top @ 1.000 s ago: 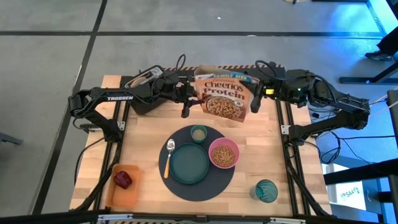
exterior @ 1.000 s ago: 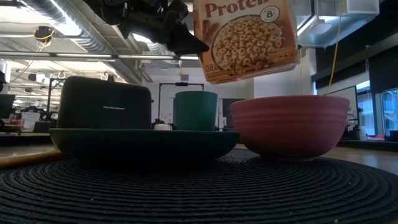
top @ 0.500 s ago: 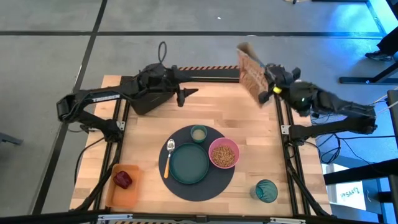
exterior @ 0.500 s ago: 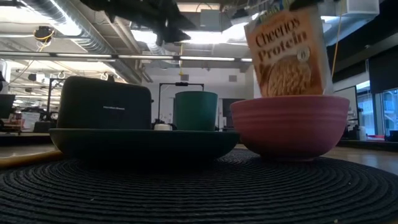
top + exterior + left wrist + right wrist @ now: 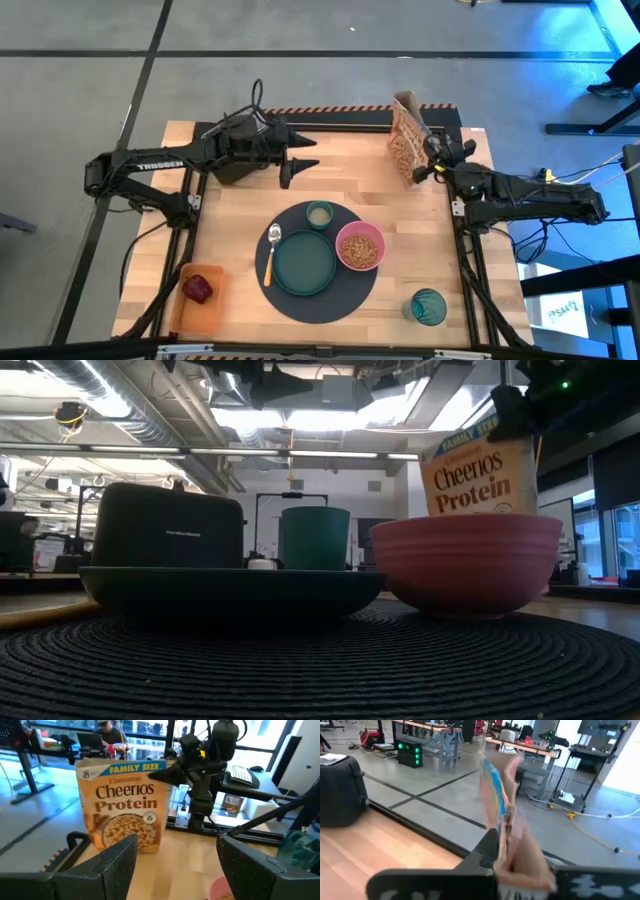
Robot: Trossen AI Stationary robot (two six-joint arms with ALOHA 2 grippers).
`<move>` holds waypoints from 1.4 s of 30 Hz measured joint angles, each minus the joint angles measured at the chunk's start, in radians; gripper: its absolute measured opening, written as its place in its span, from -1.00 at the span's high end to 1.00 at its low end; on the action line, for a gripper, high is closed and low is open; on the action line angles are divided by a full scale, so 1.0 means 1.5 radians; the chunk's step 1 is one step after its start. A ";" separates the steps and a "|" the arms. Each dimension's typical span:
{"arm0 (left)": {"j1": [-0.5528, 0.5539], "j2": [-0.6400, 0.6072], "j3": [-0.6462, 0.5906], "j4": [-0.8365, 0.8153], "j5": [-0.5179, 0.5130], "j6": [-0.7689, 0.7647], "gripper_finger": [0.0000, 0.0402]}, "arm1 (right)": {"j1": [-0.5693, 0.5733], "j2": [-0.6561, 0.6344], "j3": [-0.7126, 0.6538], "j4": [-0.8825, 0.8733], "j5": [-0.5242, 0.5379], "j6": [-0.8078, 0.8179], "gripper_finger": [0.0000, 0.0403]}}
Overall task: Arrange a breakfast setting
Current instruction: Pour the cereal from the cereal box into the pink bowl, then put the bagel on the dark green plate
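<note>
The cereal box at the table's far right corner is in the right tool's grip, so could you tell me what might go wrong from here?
1. The cereal box stands tall near the table edge; releasing it tilted could tip it off.
2. The right tool pinches its open top flaps, which may crumple or snag on release.
3. A toppled box could spill cereal toward the pink bowl.

The wooden table (image 5: pixel 240 215) carries a round dark mat (image 5: pixel 318 297), teal tumbler (image 5: pixel 428 306), orange tray (image 5: pixel 186 310), black toaster (image 5: pixel 228 165) and cereal box (image 5: pixel 406 140).
</note>
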 joint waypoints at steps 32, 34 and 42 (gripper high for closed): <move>-0.086 -0.074 -0.001 -0.357 -0.120 -0.012 -0.32 | 0.000 -0.067 0.040 -0.020 -0.039 -0.006 -0.08; -0.075 -0.077 -0.001 -0.379 -0.139 -0.025 -0.32 | 0.000 -0.067 0.059 -0.020 -0.039 -0.017 -0.08; -0.010 -0.129 -0.001 -0.476 -0.266 -0.189 -0.32 | 0.000 -0.067 0.139 -0.018 -0.028 -0.019 -0.08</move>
